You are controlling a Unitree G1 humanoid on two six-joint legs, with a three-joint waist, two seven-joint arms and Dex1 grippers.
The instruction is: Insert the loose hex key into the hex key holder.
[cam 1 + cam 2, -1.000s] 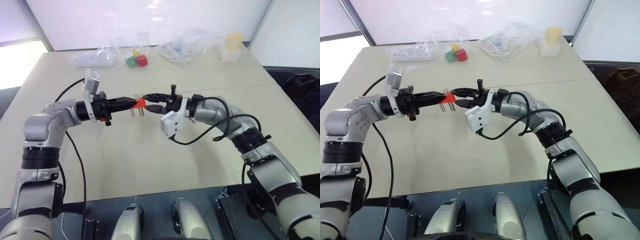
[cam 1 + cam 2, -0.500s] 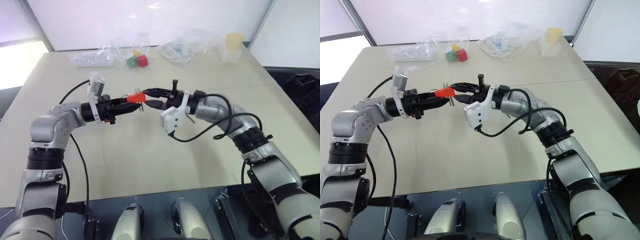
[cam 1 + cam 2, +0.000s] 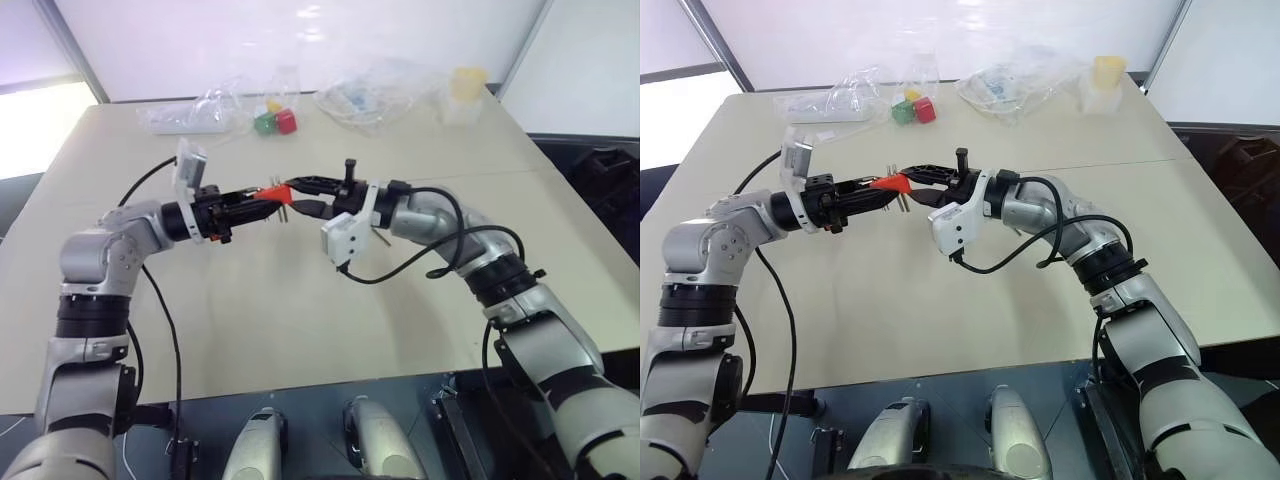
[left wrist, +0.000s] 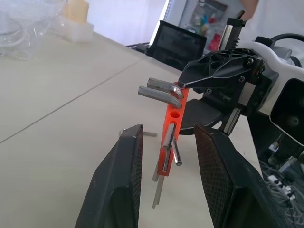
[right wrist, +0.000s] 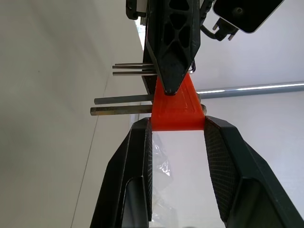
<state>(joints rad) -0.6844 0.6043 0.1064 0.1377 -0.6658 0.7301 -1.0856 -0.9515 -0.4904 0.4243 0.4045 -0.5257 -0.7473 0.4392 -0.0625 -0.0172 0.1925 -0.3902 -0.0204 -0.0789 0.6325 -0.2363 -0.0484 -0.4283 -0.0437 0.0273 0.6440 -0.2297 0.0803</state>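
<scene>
Right gripper [image 5: 175, 130] fingers clamp the hex key holder [image 5: 176, 109] at one end, mid-air above the table [image 3: 300, 320]. Left gripper [image 4: 166, 156] fingers stand apart around its other end, not gripping. A separate loose hex key is on the table. Best to keep the right grip steady. Holder's long axis runs between the grippers; keys stick out sideways.

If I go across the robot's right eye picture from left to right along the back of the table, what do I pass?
Clear plastic wrap → green cube → red cube → crumpled clear bag → yellow-topped cup.
</scene>
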